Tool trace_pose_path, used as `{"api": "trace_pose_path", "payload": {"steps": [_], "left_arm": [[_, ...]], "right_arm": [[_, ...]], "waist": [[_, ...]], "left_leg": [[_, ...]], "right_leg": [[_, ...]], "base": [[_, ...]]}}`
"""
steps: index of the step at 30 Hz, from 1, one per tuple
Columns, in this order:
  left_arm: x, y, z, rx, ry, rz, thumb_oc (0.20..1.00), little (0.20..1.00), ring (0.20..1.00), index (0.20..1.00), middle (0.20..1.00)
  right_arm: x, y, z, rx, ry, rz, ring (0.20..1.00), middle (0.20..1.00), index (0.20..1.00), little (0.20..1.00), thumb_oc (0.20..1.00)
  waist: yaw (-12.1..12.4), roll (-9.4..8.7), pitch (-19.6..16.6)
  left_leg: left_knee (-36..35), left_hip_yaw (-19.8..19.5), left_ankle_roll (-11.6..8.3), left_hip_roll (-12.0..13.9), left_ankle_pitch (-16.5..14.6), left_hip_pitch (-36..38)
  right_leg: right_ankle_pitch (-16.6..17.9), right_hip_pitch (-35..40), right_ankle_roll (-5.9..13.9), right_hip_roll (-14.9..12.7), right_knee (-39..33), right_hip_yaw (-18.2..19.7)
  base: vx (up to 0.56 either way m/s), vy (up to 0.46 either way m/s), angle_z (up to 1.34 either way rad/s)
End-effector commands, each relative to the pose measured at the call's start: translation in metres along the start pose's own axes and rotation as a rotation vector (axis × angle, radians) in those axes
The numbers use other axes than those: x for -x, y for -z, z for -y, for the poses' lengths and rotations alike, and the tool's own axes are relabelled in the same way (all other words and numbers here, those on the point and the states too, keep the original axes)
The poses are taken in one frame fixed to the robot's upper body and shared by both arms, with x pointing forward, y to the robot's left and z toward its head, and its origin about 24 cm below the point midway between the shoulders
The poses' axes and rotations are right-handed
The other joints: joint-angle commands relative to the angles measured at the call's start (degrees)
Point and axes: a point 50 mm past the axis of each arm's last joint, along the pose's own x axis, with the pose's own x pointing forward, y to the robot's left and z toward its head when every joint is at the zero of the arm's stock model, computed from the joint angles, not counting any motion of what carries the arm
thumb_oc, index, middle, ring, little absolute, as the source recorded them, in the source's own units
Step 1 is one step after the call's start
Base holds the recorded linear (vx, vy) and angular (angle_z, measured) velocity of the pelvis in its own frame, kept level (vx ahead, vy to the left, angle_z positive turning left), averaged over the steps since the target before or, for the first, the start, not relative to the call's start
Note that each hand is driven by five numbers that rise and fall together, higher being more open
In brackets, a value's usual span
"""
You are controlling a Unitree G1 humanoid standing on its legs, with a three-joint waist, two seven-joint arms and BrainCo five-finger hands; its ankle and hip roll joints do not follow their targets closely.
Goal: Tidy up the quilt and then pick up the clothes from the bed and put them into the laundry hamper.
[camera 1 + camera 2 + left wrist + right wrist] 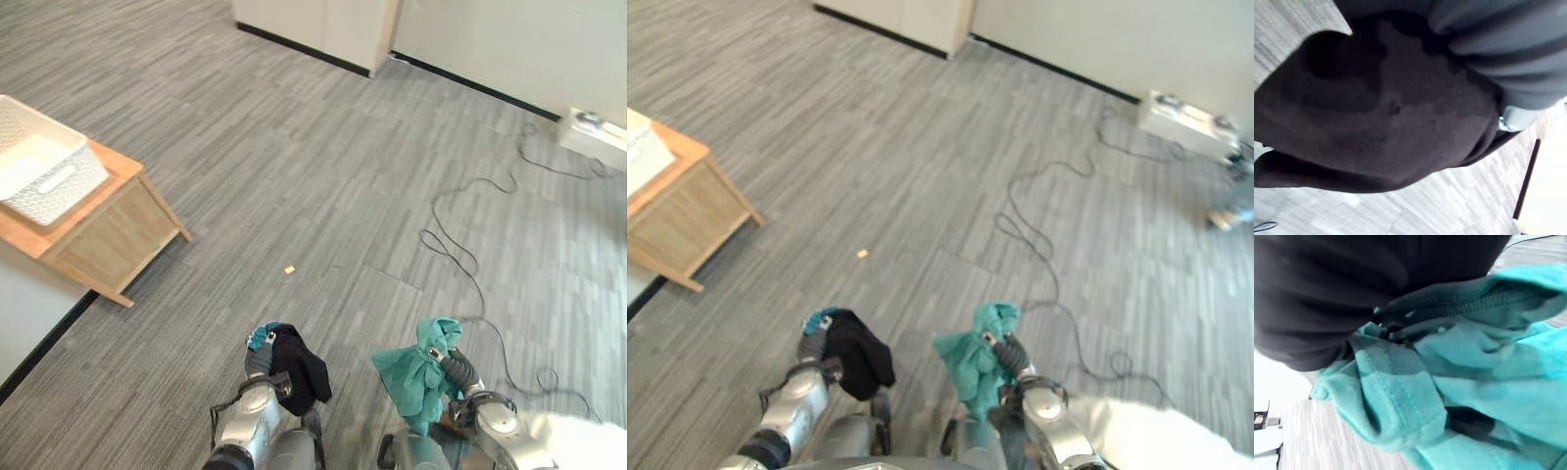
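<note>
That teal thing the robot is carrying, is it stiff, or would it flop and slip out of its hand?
Probably floppy: the teal garment hangs in bunched folds below the right hand, holding no shape. It looks light, since it dangles from one hand's grip. Slipping seems unlikely, because the right wrist view shows soft, thick fabric bunched in the hand.

A black garment (pixel 299 367) hangs bunched above the floor (pixel 323 176); beside it, apart, a crumpled teal garment (pixel 421 372) hangs too.

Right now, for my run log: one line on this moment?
left hand: holds black garment | right hand: holds teal garment | white basket on wooden table
</note>
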Motion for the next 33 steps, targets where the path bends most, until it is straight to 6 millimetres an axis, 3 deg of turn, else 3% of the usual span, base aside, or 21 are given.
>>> {"api": "trace_pose_path", "payload": {"steps": [1,2,3,5,6,9,11,12,13,15,17,19,20,22,25,26,27,28,29,31,33], "left_arm": [[-0.009,-0.048,0.023,-0.046,0.102,0.210,0.200,0.200,0.200,0.200,0.200],[-0.009,-0.051,0.024,-0.056,0.107,0.225,0.200,0.200,0.200,0.200,0.200],[-0.011,-0.054,0.026,-0.088,0.111,0.238,0.200,0.200,0.200,0.200,0.200],[-0.012,-0.053,0.025,-0.087,0.103,0.232,0.200,0.200,0.200,0.200,0.200],[-0.013,-0.043,0.015,-0.096,0.077,0.194,0.200,0.200,0.200,0.200,0.200],[-0.008,-0.023,0.000,-0.071,0.040,0.129,0.200,0.200,0.200,0.200,0.200],[-0.002,-0.007,-0.006,-0.040,0.030,0.085,0.200,0.200,0.200,0.200,0.200],[-0.002,-0.007,-0.006,-0.040,0.030,0.084,0.200,0.200,0.200,0.200,0.200],[0.002,-0.006,-0.009,-0.010,0.035,0.087,0.200,0.200,0.200,0.200,0.200],[0.006,-0.004,-0.016,-0.008,0.024,0.091,0.200,0.200,0.200,0.200,0.200],[0.012,0.001,-0.020,-0.007,0.012,0.087,0.200,0.200,0.200,0.200,0.200],[0.013,0.001,-0.021,-0.028,0.002,0.096,0.200,0.200,0.200,0.200,0.200],[0.013,0.001,-0.021,-0.028,0.002,0.096,0.200,0.200,0.200,0.200,0.200],[0.015,-0.001,-0.021,-0.048,-0.005,0.113,0.200,0.200,0.200,0.200,0.200],[0.017,0.006,-0.023,-0.095,0.005,0.084,0.200,0.200,0.200,0.200,0.200],[0.017,0.006,-0.023,-0.094,0.005,0.084,0.200,0.200,0.200,0.200,0.200],[0.016,0.007,-0.023,-0.119,0.012,0.076,0.200,0.200,0.200,0.200,0.200],[0.016,0.007,-0.023,-0.119,0.012,0.076,0.200,0.200,0.200,0.200,0.200],[0.013,0.004,-0.020,-0.154,0.022,0.083,0.200,0.200,0.200,0.200,0.200],[0.009,-0.004,-0.017,-0.179,0.026,0.111,0.200,0.200,0.200,0.200,0.200],[0.006,-0.013,-0.011,-0.199,0.050,0.147,0.200,0.200,0.200,0.200,0.200]], "right_arm": [[-0.012,-0.039,0.017,0.007,0.032,0.169,0.200,0.200,0.200,0.200,0.200],[-0.009,-0.038,0.020,0.002,0.046,0.166,0.200,0.200,0.200,0.200,0.200],[-0.007,-0.040,0.019,0.001,0.058,0.183,0.200,0.200,0.200,0.200,0.200],[-0.008,-0.044,0.017,0.006,0.068,0.195,0.200,0.200,0.200,0.200,0.200],[-0.004,-0.045,0.011,0.021,0.058,0.204,0.200,0.200,0.200,0.200,0.200],[-0.003,-0.042,0.010,0.050,0.045,0.186,0.200,0.200,0.200,0.200,0.200],[-0.003,-0.034,0.013,0.063,0.029,0.164,0.200,0.200,0.200,0.200,0.200],[-0.003,-0.034,0.013,0.063,0.029,0.164,0.200,0.200,0.200,0.200,0.200],[-0.006,-0.039,0.018,0.073,0.025,0.184,0.200,0.200,0.200,0.200,0.200],[-0.012,-0.042,0.023,0.074,0.025,0.184,0.200,0.200,0.200,0.200,0.200],[-0.015,-0.040,0.020,0.074,0.015,0.174,0.200,0.200,0.200,0.200,0.200],[-0.017,-0.037,0.022,0.068,0.021,0.156,0.200,0.200,0.200,0.200,0.200],[-0.017,-0.037,0.022,0.068,0.021,0.155,0.200,0.200,0.200,0.200,0.200],[-0.021,-0.030,0.022,0.057,0.031,0.128,0.200,0.200,0.200,0.200,0.200],[-0.025,-0.025,0.017,0.033,0.041,0.111,0.200,0.200,0.200,0.200,0.200],[-0.025,-0.025,0.017,0.033,0.041,0.111,0.200,0.200,0.200,0.200,0.200],[-0.026,-0.022,0.010,-0.006,0.041,0.108,0.200,0.200,0.200,0.200,0.200],[-0.026,-0.022,0.010,-0.006,0.041,0.109,0.200,0.200,0.200,0.200,0.200],[-0.027,-0.024,0.003,-0.017,0.025,0.118,0.200,0.200,0.200,0.200,0.200],[-0.029,-0.028,-0.001,-0.022,0.008,0.130,0.200,0.200,0.200,0.200,0.200],[-0.027,-0.028,-0.001,-0.013,0.001,0.133,0.200,0.200,0.200,0.200,0.200]], "waist": [[-1.9,-0.14,1.0],[-2.5,-0.58,1.0],[-4.1,-0.26,1.1],[-4.8,-0.38,0.9],[-5.4,-0.85,0.4],[-5.5,-1.45,-0.9],[-4.2,-1.40,-0.9],[-4.3,-1.31,-0.9],[-2.2,-2.78,1.9],[0.5,-3.55,4.0],[2.3,-3.20,3.9],[3.6,-3.37,2.7],[3.6,-3.45,2.8],[4.5,-2.46,1.8],[4.7,-2.13,0.2],[4.7,-2.06,0.1],[3.5,-2.97,-0.5],[3.5,-2.91,-0.6],[1.1,-2.56,0.0],[-0.6,-0.16,0.3],[-2.2,1.28,0.7]], "left_leg": [[-8.1,-3.3,-3.71,-2.4,-0.6,2.5],[-8.1,-5.1,-4.58,-2.2,-1.8,3.3],[-8.1,-9.7,-5.66,-1.3,-4.4,5.8],[-8.1,-11.1,-6.11,-0.8,-5.3,6.7],[-7.9,-13.2,-6.98,0.7,-8.1,10.7],[-2.8,-15.0,-8.06,2.5,-10.4,12.3],[11.8,-14.5,-8.85,3.8,-2.3,6.7],[12.2,-14.7,-8.86,3.9,-2.5,6.4],[30.7,-13.2,-7.03,3.3,1.8,-3.7],[37.3,-9.8,-5.96,-0.9,-1.8,-10.4],[32.5,-6.6,-6.17,-3.8,-3.1,-13.2],[22.2,-1.2,-5.71,-1.7,-4.1,-16.6],[22.1,-1.2,-5.67,-1.9,-4.1,-16.4],[10.5,1.5,-6.65,0.3,1.1,-18.1],[0.0,3.5,-5.28,-0.7,2.5,-12.4],[0.0,3.5,-5.30,-0.6,2.6,-12.5],[-0.5,2.9,-3.62,-3.0,1.1,-9.0],[-0.6,2.9,-3.63,-2.9,1.2,-9.2],[-1.5,2.6,-2.49,-3.9,-0.8,-4.7],[-3.3,1.9,-2.56,-2.0,-1.3,-0.9],[-4.5,0.2,-2.92,-1.3,-1.9,2.2]], "right_leg": [[6.5,7.2,0.97,1.5,-26.7,3.0],[6.5,7.0,0.40,0.7,-34.8,5.3],[9.3,4.9,0.62,-0.7,-46.3,13.4],[10.9,3.1,1.31,-1.4,-48.0,16.7],[11.4,1.9,1.83,-1.5,-46.7,18.3],[11.6,3.8,1.29,-0.9,-45.4,17.3],[11.7,7.8,-1.31,-0.2,-46.7,16.5],[11.7,7.9,-1.31,-0.1,-46.8,16.4],[11.5,12.3,-3.80,-0.3,-47.5,13.4],[9.9,16.0,-4.81,0.3,-48.6,12.0],[7.2,18.0,-5.05,1.4,-48.1,11.3],[2.9,22.3,-5.49,2.6,-49.3,9.4],[2.8,22.4,-5.45,2.5,-49.4,9.4],[-0.1,26.3,-5.94,4.5,-50.0,7.1],[-2.2,28.3,-4.91,4.4,-45.1,4.0],[-2.1,28.1,-4.94,4.5,-45.1,4.0],[1.5,24.3,0.33,3.5,-30.5,1.8],[1.6,24.1,0.30,3.6,-30.6,1.8],[9.9,19.5,5.39,1.6,-16.8,2.6],[13.3,13.1,5.68,2.1,-8.3,2.7],[11.5,8.4,3.93,1.2,-9.1,2.1]], "base": [[0.53,-0.287,1.60],[0.95,-0.528,2.24],[0.60,-0.353,1.99],[0.58,-0.365,1.77],[0.58,-0.371,1.60],[0.53,-0.389,1.12],[0.39,-0.350,0.27],[0.31,-0.446,0.37],[0.24,-0.477,0.42],[0.35,-0.446,0.49],[0.45,-0.208,-0.03],[0.62,-0.176,0.12],[0.65,-0.126,0.32],[0.57,-0.061,0.50],[0.62,-0.006,0.71],[0.58,0.053,0.50],[0.42,0.007,0.56],[0.82,0.008,0.86],[0.52,-0.003,0.66],[0.65,-0.041,0.57],[0.52,-0.072,0.61]]}}
